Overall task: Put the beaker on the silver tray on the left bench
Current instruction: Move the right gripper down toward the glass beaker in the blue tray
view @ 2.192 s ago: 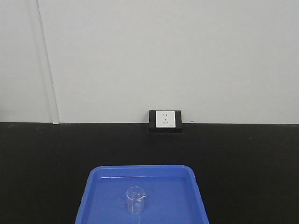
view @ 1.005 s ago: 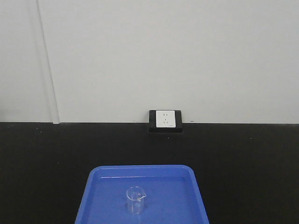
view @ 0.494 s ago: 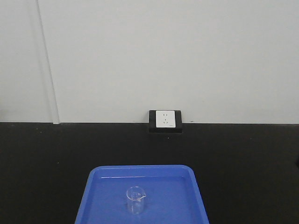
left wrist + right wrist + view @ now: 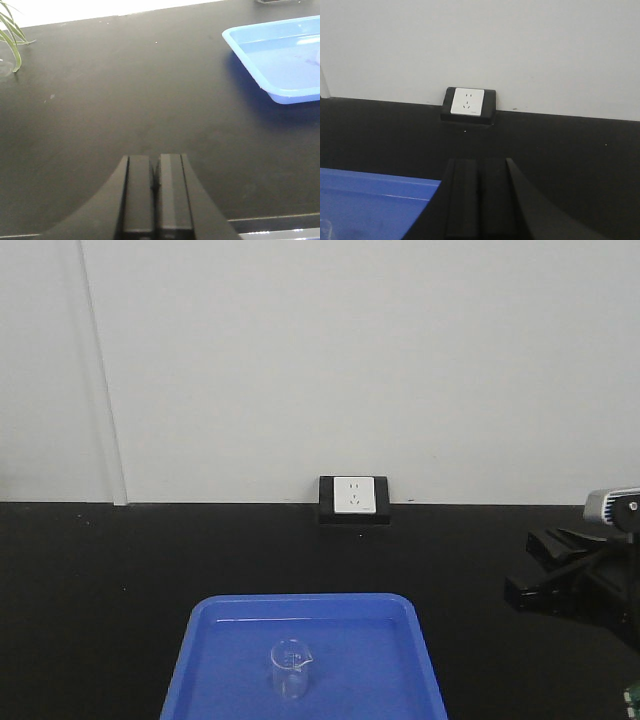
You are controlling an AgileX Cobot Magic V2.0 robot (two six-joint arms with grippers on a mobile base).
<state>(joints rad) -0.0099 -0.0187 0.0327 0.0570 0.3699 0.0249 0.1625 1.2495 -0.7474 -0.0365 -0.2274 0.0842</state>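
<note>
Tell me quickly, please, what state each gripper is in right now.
Left gripper: shut, holding nothing.
Right gripper: shut, holding nothing.

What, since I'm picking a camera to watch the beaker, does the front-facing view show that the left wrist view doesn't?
Front-facing only: the beaker plainly standing in the blue tray, and the right arm at the right edge. Left wrist only: the shut left gripper and green plant leaves. Both: the blue tray on the black bench.

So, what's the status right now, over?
Left pincer shut, empty. Right pincer shut, empty. Beaker upright in blue tray, ungripped, nothing crowding it. Silver tray out of view.
</note>
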